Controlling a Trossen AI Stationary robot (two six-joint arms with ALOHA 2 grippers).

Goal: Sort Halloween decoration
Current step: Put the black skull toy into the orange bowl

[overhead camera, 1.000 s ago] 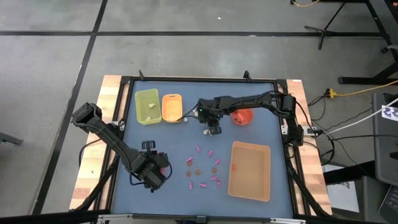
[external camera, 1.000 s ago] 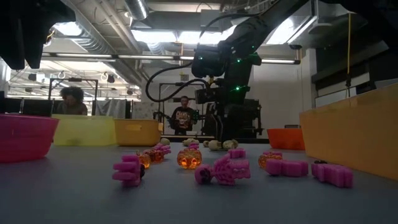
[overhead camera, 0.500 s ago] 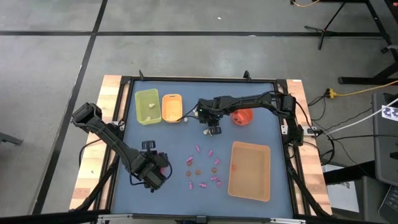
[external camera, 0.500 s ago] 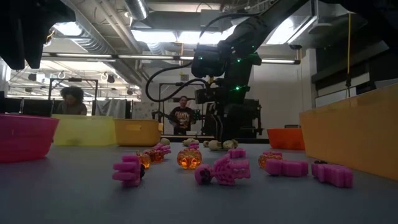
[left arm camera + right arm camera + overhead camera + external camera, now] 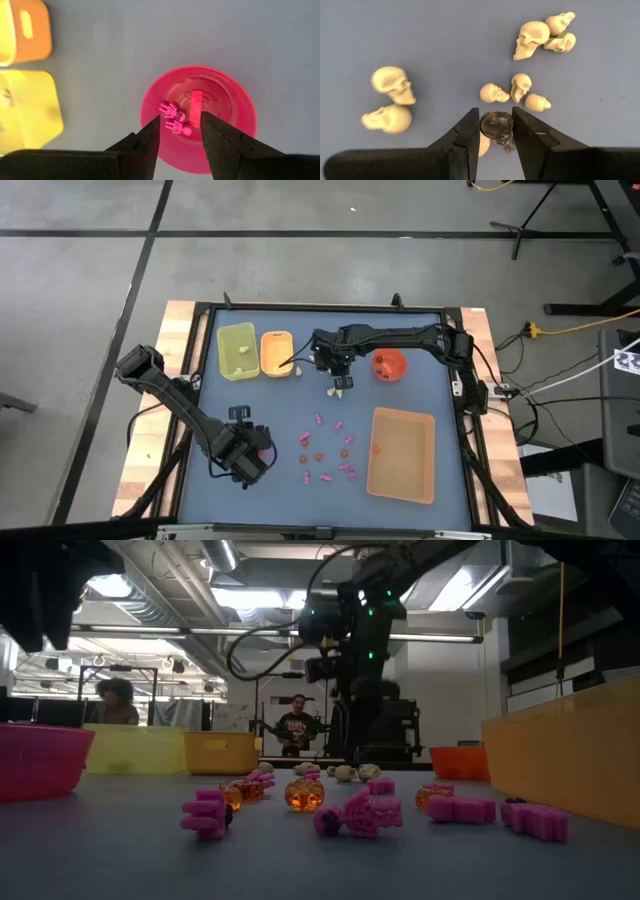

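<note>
Right gripper (image 5: 495,131), fingers now clenched on a small dark brown see-through trinket (image 5: 496,125), has lifted off the cream-white plastic skulls (image 5: 340,384) near the counter's far edge, so sorting proceeds, while left gripper (image 5: 180,132) hangs fingers released over the round pink bowl (image 5: 235,107).

Bright, even overhead light; glaring ceiling panels, soft shadows, blurred wrist-view foreground.
</note>
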